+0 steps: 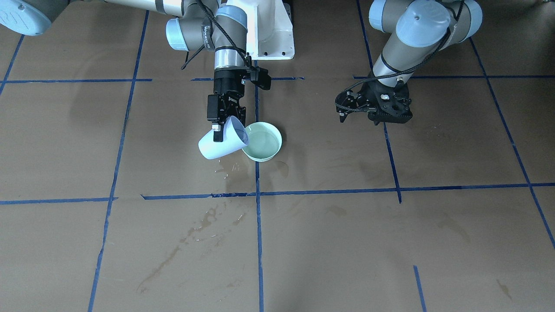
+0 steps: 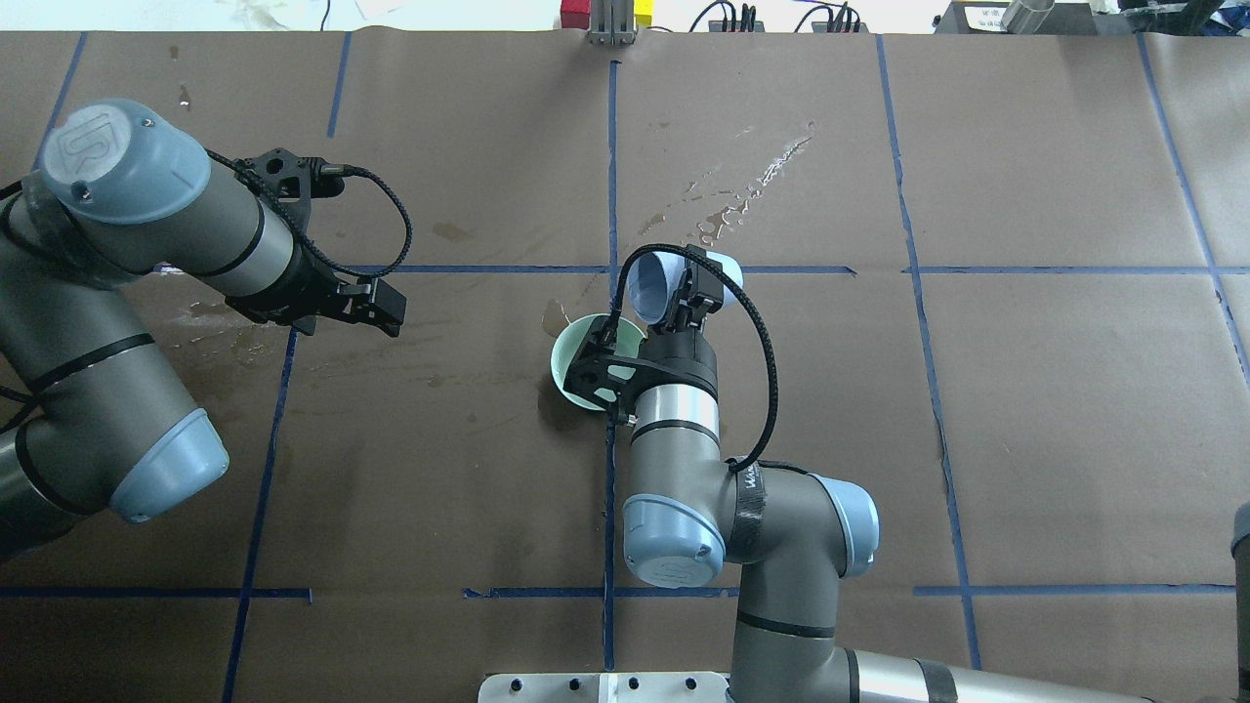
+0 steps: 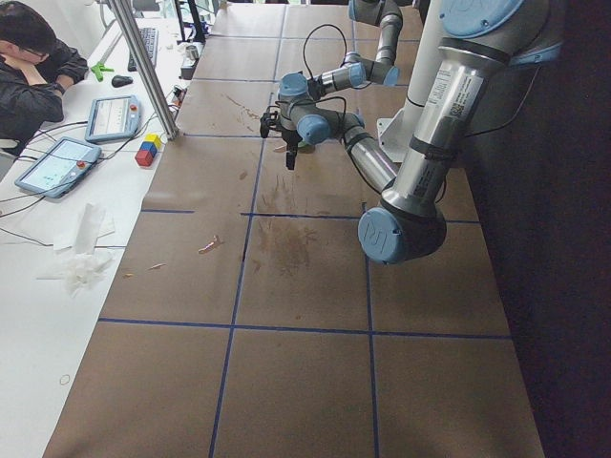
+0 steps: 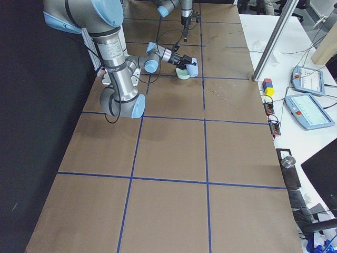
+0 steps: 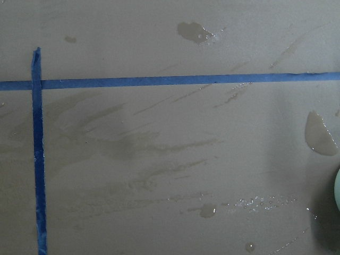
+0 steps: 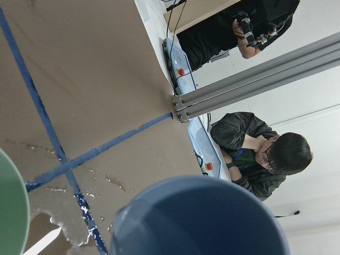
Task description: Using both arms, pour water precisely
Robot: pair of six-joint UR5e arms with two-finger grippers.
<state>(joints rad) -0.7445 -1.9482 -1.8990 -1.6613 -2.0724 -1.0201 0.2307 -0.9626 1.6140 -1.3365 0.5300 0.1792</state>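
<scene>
The right claw (image 1: pixel 226 129) is clamped on the cup (image 1: pixel 217 147), one finger down its outer wall and the other on the opposite outer wall. That grip leaves the mouth free to pour.

The brown tabletop (image 1: pixel 390 238) fills the front-facing view. Blue tape (image 1: pixel 258 225) divides it into squares, probably as placement guides.

The right arm (image 1: pixel 230 47) drops from the top centre of that view. Its wrist is rolled so the cup lies tipped almost on its side. The left arm (image 1: pixel 403 47) enters at the upper right and ends well apart from the pour, with the left claw (image 1: pixel 381 115) hanging over bare paper and carrying nothing. Its jaws stand wide open. It seems parked clear to leave the other arm room.

The green bowl (image 1: pixel 260 157) sits just left of centre beside a tape crossing, as the target.

The cup's mouth faces the bowl, with its lip over the bowl's near rim, so whatever leaves should fall inside.

The water (image 1: pixel 263 142) shows only as a faint sheen in the bowl. No stream is visible, and I cannot tell whether any remains in the cup. I judge the pour to be at or near its end.

Puddles (image 1: pixel 225 167) glisten just below cup and bowl, so some water has missed. A hasty tilt back risks more drips there.
</scene>
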